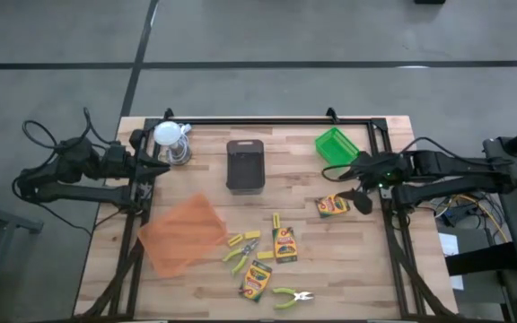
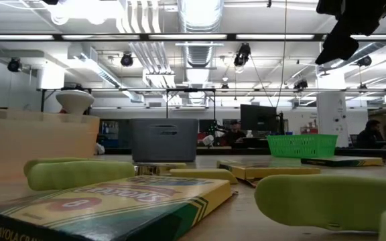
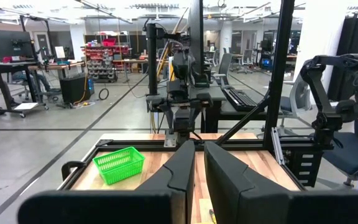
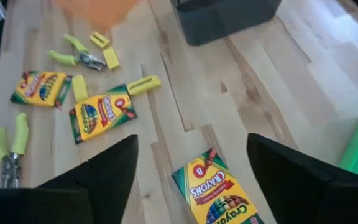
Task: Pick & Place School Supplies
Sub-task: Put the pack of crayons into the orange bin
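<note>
Near the front of the worktop (image 1: 348,269) lie two crayon boxes (image 1: 284,244), scissor-like tools (image 1: 292,295) and yellow sticks (image 1: 238,240). Farther right, a third crayon box (image 4: 219,193) lies flat beneath the right end effector (image 4: 191,165), its fingers spread and empty. At far left, the left end effector (image 3: 199,171) is pressed together.

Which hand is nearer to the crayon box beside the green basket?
The right hand. It hangs open just beside that crayon box, on its outer side. The left hand, shut, waits across the table near its far left corner.
</note>
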